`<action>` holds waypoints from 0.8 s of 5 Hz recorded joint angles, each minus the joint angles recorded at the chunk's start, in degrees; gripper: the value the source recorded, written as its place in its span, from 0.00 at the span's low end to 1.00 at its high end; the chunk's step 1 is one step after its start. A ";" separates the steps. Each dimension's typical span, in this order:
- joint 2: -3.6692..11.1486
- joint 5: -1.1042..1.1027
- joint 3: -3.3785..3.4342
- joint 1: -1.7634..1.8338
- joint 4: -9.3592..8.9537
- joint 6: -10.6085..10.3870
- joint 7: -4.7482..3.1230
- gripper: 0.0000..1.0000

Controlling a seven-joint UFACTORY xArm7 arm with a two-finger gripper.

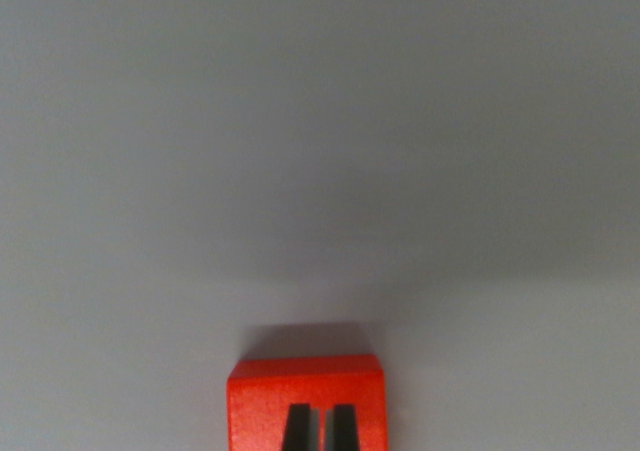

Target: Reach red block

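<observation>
red, with a slightly grainy plastic look, the small square red block [305,396] sits at the bottom middle of the wrist view, cut by the lower edge. it rests on a plain pale grey bench [320,151], with a soft shadow just behind it. two dark fingertips [296,429] of the end effector [320,431] show in front of the block, standing very near each other with only a thin gap, so it looks narrow. whether they touch the block cannot be told.
</observation>
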 joint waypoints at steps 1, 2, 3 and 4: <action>0.49 -0.11 0.04 0.11 -0.96 -1.37 0.24 0.00; 0.49 -0.11 0.04 0.11 -0.96 -1.37 0.24 0.00; 0.87 -0.20 0.07 0.20 -1.70 -2.44 0.43 0.00; 0.87 -0.20 0.07 0.20 -1.70 -2.44 0.43 0.00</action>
